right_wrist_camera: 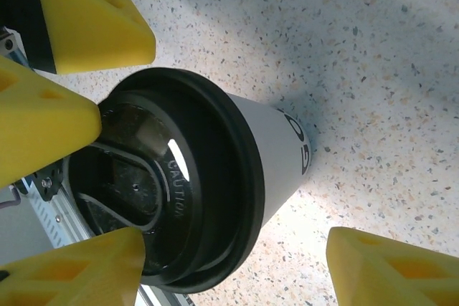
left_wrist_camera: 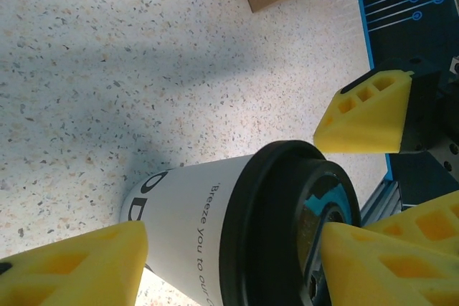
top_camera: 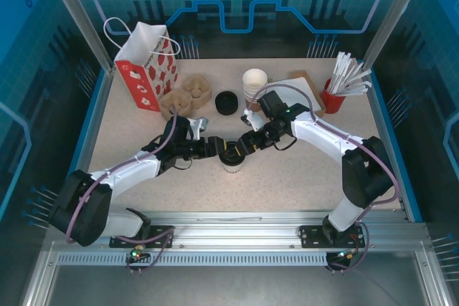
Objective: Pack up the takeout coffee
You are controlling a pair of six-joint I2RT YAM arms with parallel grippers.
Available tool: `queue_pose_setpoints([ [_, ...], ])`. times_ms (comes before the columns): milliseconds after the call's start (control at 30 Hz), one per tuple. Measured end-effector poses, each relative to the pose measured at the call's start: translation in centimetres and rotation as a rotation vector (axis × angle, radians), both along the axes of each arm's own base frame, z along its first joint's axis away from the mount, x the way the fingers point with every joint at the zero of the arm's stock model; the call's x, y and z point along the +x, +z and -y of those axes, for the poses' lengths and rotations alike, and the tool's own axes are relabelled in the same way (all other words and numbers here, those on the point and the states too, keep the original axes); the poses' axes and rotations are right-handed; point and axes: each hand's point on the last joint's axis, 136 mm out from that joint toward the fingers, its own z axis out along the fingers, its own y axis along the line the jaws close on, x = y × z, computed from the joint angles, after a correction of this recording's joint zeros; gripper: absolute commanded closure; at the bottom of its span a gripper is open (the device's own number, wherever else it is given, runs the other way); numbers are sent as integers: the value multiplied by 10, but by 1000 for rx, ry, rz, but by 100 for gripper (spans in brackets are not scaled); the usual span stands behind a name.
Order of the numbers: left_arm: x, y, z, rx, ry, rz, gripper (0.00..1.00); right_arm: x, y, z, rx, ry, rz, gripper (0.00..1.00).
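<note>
Right end effector [right_wrist_camera: 237, 252] wide astride takeout coffee [right_wrist_camera: 276, 145]; left end effector [left_wrist_camera: 233, 245] grip unclear; table [right_wrist_camera: 373, 48] open around.

Left arm [top_camera: 136, 170] and right arm [top_camera: 323, 130] stretch low and inward, meeting at the takeout coffee [top_camera: 231, 158]. Left tool [top_camera: 217, 148] comes from its left, jaws straddling it (contact unclear). Right tool [top_camera: 242, 145] comes from its right, jaws spread, one finger [right_wrist_camera: 394, 270] standing clear.
</note>
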Motion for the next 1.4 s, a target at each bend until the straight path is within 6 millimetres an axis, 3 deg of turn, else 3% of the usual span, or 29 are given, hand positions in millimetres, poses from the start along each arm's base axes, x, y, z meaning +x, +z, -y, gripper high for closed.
queue_pose_setpoints([
  [267,2,-1,2,-1,-13,9,49,0,-3,-3,44,-2,-15,42],
  [833,3,-3,3,-54,-5,80,50,-5,-8,-11,217,-1,-51,53],
  [1400,7,-2,1,-35,31,-6,36,15,9,-6,138,-55,-2,31],
])
